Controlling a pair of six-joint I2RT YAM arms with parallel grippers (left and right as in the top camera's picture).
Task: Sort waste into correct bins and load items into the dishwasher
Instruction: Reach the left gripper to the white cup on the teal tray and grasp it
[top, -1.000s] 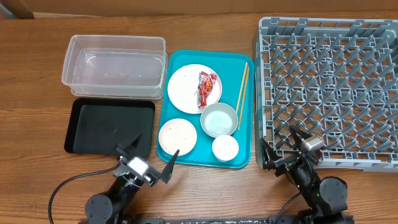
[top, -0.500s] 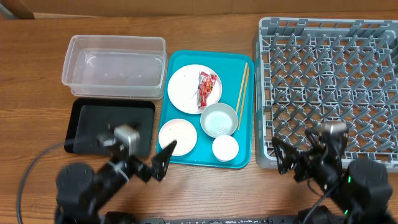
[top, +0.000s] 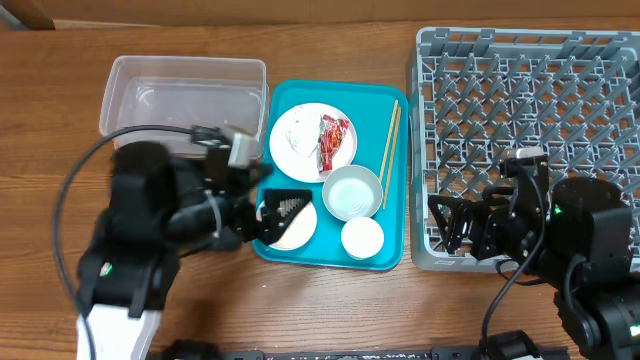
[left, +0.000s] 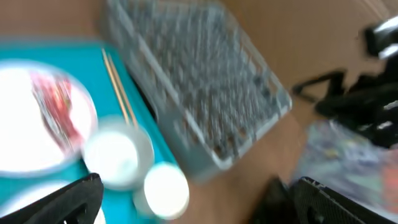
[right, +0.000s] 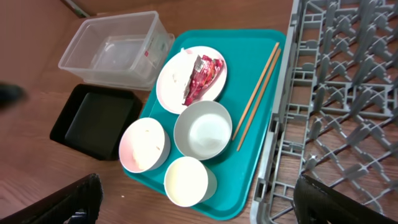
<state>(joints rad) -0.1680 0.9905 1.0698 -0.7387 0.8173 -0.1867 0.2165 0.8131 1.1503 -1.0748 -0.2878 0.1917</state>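
Observation:
On the teal tray (top: 395, 245) a white plate (top: 295, 135) holds a red wrapper (top: 336, 140). A whitish bowl (top: 352, 192), a white cup (top: 362, 238) and wooden chopsticks (top: 390, 150) are there too. A pink bowl (top: 298, 230) is partly under my left gripper (top: 285, 208), which is open and empty above it. My right gripper (top: 462, 225) is open and empty at the grey dish rack's (top: 540, 100) front left corner. The right wrist view shows the wrapper (right: 200, 78), bowl (right: 202, 129), cup (right: 186, 180) and chopsticks (right: 258, 93). The left wrist view is blurred.
The clear tub (top: 185, 85) stands at the back left. The black tray (right: 93, 121) shows in the right wrist view; my left arm hides it from overhead. The rack fills the right side of the table.
My left arm has risen and swung from the front edge over the black tray to the teal tray's left side. My right arm has lifted and shifted slightly back by the rack's corner.

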